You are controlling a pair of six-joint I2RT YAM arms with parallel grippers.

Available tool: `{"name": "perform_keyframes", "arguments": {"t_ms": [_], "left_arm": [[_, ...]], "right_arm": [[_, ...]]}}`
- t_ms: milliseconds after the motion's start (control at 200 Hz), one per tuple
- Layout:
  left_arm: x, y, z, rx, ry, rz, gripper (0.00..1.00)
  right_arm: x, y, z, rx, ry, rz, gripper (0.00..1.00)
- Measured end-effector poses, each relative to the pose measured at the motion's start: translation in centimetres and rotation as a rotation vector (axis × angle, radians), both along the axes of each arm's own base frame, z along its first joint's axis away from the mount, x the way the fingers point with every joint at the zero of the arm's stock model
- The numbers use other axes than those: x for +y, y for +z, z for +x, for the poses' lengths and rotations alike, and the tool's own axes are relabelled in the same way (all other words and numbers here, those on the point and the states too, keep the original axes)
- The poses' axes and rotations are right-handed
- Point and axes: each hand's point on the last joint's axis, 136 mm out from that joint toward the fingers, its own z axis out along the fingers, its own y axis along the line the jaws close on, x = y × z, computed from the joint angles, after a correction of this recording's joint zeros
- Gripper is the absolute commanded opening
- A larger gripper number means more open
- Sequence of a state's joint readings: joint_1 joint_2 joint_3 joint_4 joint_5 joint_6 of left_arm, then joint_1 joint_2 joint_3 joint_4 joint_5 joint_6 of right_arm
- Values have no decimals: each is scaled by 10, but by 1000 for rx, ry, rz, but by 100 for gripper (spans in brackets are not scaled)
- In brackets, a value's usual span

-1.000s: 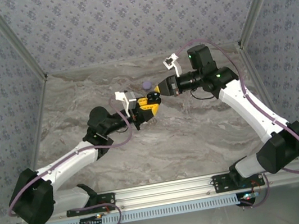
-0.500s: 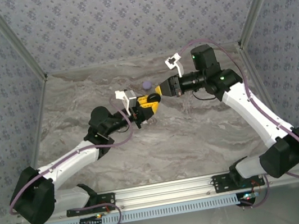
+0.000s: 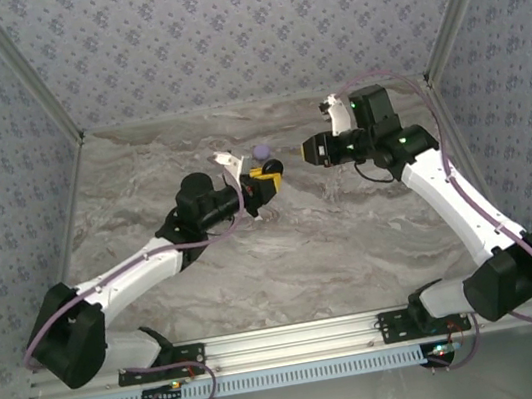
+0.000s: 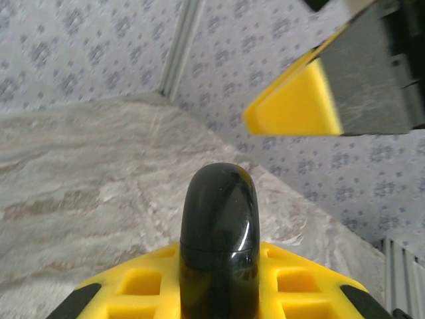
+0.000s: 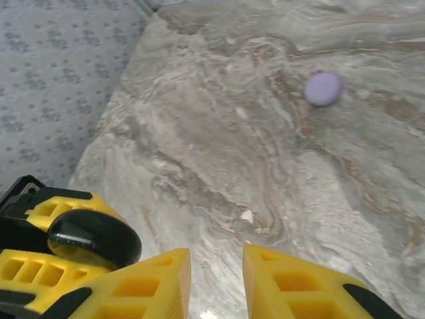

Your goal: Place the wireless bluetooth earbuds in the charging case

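Observation:
A glossy black charging case (image 4: 219, 226) with its lid closed stands upright between the yellow fingers of my left gripper (image 4: 219, 282), which is shut on it. From above, the case (image 3: 271, 167) and left gripper (image 3: 262, 177) are held over the table's middle back. My right gripper (image 3: 303, 150) hovers a short way to the right, apart from the case. Its jaws (image 5: 216, 279) are open with nothing between them. A small pale-lilac round piece (image 5: 323, 88) lies on the table (image 3: 260, 151) just behind the left gripper. I cannot tell whether it is an earbud.
The marble table (image 3: 353, 236) is walled by patterned panels on three sides, with metal corner posts (image 3: 29, 75). In the right wrist view, the left gripper and case (image 5: 93, 239) sit at the lower left. The right gripper's finger (image 4: 299, 106) crosses the top right of the left wrist view.
My right gripper has drawn back to the right, away from the case, and its wrist has turned. The left gripper has shifted slightly back and down with the case.

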State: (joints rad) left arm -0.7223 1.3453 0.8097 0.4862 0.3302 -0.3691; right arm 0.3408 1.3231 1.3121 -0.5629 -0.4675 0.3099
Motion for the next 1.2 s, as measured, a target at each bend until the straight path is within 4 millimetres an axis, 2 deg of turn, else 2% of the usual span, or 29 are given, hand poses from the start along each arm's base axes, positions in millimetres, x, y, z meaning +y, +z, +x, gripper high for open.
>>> {"name": "perform_keyframes", "arguments": {"t_ms": [170,480,665,825,1014,1199], "left_arm": [[4,-29,14,125,83,77,22],[17,-67,36,343,210,154,21],[24,-105,47,485,262,194,20],[21,-130,50,582,265,226,19],[18,-145,58,651,282,242,19],[11,-165,61,722,272,255,18]], "right_arm": [[-15,-9,-1,15,-55,-26,29],[-26,-18,-9,43,-87,-42,30],[-29,-27,-13,63,-94,-54,30],[-30,-31,-15,77,-95,-59,31],[-33,-43,-20,107,-100,-67,31],[-34,-46,-21,115,-103,-70,32]]}}
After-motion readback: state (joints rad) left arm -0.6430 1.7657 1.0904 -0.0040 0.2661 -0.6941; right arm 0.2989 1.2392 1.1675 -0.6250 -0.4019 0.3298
